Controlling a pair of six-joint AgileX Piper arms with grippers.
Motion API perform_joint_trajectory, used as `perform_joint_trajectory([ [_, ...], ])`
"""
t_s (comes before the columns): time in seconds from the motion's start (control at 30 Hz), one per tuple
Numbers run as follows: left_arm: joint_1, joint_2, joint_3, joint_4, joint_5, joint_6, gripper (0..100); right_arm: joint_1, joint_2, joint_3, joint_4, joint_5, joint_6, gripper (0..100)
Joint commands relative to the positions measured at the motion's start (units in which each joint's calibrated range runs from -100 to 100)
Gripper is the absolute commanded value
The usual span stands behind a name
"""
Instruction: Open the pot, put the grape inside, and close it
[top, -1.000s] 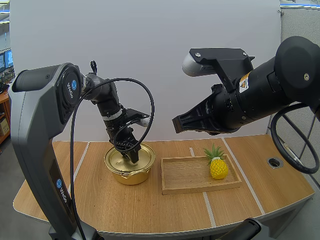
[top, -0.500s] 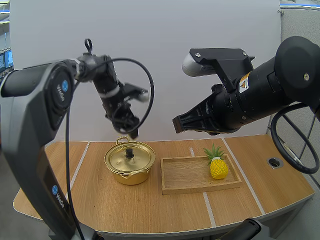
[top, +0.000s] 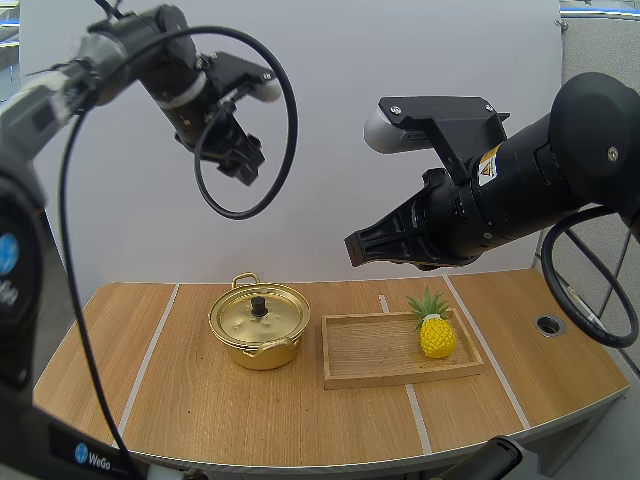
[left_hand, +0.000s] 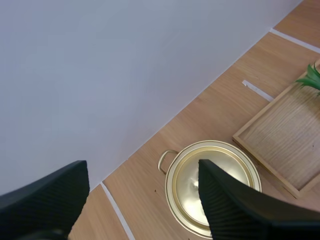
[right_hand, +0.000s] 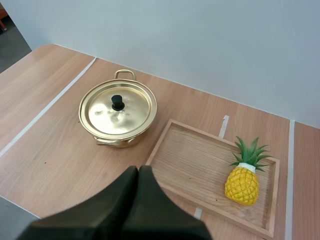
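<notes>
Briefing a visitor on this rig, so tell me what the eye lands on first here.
The shiny gold pot, lid on, sits on the table left of a wooden tray. A yellow pineapple lies on its side at the tray's right end. The left gripper hangs high above the pot, fingers open; the right gripper, fingers shut, hovers well above the table.

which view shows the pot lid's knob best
The right wrist view: the black knob stands clear at the centre of the gold lid, seen from above. The high view shows it smaller. In the left wrist view a finger of the left hand covers it.
</notes>
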Motion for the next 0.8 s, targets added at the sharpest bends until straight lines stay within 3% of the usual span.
perform_joint_trajectory([
  [0.0, -0.10, -10.4, -0.4, 0.7, 0.3, -3.0, 100, -0.2, -0.6, 0.3, -0.3, 0.0, -0.3, 0],
  [0.43, -0.10, -27.7, -0.4, 1.2, 0.3, -9.2, 98, -0.2, -0.6, 0.3, -0.3, 0.0, -0.3, 0],
  [0.57, -0.10, -31.9, -0.4, 2.5, 0.3, -11.4, 28, -0.6, -0.6, 0.3, -0.3, 0.0, -0.3, 0],
  [0.63, -0.10, -34.0, -0.4, 2.5, 0.3, -11.7, 3, -1.2, -0.8, 0.3, -0.3, 0.0, -0.3, 0],
  [0.77, -0.10, -38.9, -0.4, 2.5, 0.3, -12.8, 0, -1.9, -4.1, 0.3, -0.2, 0.0, -0.3, 0],
])
